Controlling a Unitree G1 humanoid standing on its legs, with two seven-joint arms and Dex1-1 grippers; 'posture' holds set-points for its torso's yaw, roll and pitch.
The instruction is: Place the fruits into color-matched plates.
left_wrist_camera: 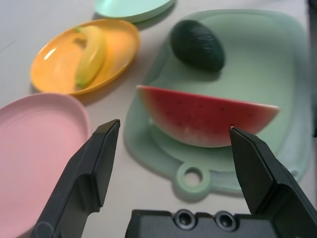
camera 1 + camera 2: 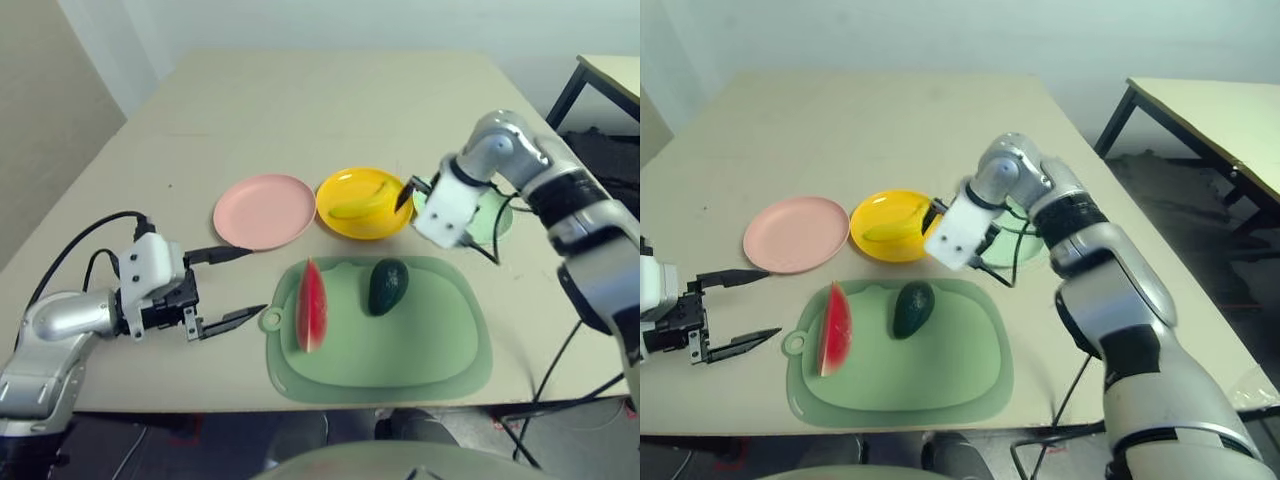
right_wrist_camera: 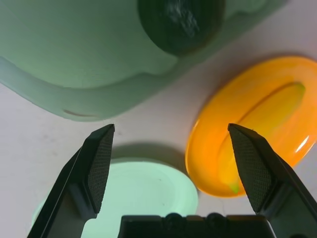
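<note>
The curved yellow banana (image 2: 364, 202) lies in the yellow plate (image 2: 343, 185). To its left is the pink plate (image 2: 264, 210), and nothing is in it. The mint green plate (image 2: 493, 216) is partly hidden behind my right wrist. A red watermelon wedge (image 2: 312, 304) stands on its rind beside the dark green avocado (image 2: 388, 286) on the pale green cutting mat. My right gripper (image 2: 410, 194) hangs open over the gap between the yellow and mint plates and holds nothing. My left gripper (image 2: 243, 286) is open just left of the mat, its fingers pointing at the watermelon (image 1: 203, 119).
The pale green cutting mat (image 2: 430, 350) lies near the table's front edge, its handle loop (image 2: 270, 320) close to my left fingertips. A black cable trails from the right wrist across the mint plate. A second table (image 2: 1210, 110) stands at the right.
</note>
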